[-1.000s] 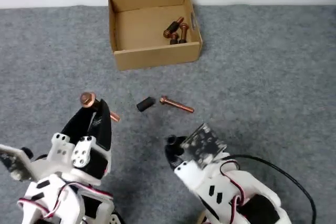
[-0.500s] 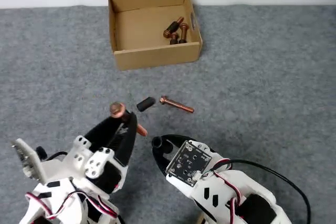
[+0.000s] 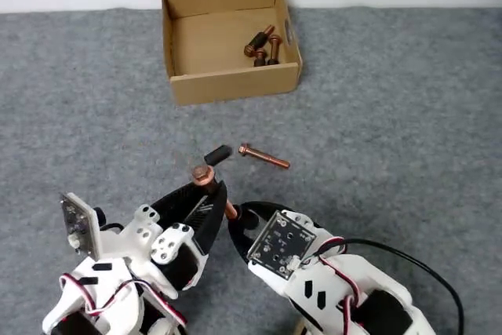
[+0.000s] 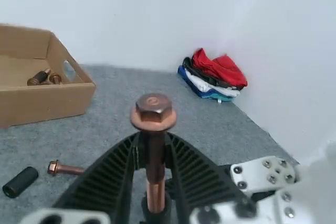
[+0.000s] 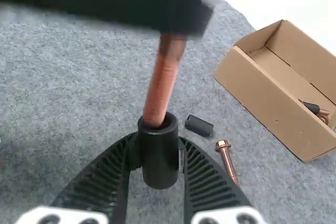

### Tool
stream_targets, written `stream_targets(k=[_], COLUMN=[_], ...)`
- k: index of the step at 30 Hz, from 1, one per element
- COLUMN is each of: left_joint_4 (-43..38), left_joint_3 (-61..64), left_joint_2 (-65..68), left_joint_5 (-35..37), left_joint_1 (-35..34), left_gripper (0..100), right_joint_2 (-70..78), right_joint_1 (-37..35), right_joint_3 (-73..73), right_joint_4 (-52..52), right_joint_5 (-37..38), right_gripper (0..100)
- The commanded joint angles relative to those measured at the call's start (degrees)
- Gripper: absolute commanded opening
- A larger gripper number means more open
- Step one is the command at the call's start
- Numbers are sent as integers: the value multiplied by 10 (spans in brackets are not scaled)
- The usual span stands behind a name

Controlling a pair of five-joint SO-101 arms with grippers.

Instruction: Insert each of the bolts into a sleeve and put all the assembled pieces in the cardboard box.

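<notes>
Clamping the bolt: the left gripper is closed on the shaft of a copper bolt, which stands roughly upright between the ribbed fingers with its hex head on top
Clamping the sleeve: the right gripper is closed on a black sleeve, held with its open end up
Bolt and sleeve: the bolt's lower end meets the sleeve's mouth; how deep it sits cannot be told
Arms: the two grippers come together over the near part of the grey carpet
Loose bolt: lies flat on the carpet between the grippers and the box
Loose sleeve: lies on its side just beside that bolt's head, not touching it
Cardboard box: open-topped at the far edge of the carpet, with assembled pieces near its right wall
Pile of clothes: folded on the carpet against the wall
</notes>
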Motion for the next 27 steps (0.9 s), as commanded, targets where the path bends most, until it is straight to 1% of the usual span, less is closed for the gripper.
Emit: stream_targets(k=[1,7,8,12,15,17,22,24,27], left_joint_4=[0,5,17,96,133,141,165,169,165], left_joint_3=[16,41,38,36,22,17,15,15,0], left_joint_2=[-1,-1,-1,-1,-1,-1,0,0,0], left_joint_5=[0,-2,-8,-76,-86,-86,-87,-87,-88], left_joint_1=[9,10,14,54,62,62,58,57,34], left_gripper=[5,5,5,6,12,52,221,234,233], right_joint_2=[-4,-2,-2,-2,-2,-2,-2,-2,-3], right_joint_1=[-5,-3,-3,-2,-2,-2,-2,-1,-1], right_joint_3=[-9,-6,-5,-5,-5,-5,-4,-4,7], right_joint_4=[-18,-43,-40,-40,-40,-40,-39,-39,-39], right_joint_5=[11,13,13,13,13,13,13,12,12], right_gripper=[8,8,8,8,8,8,8,8,8])
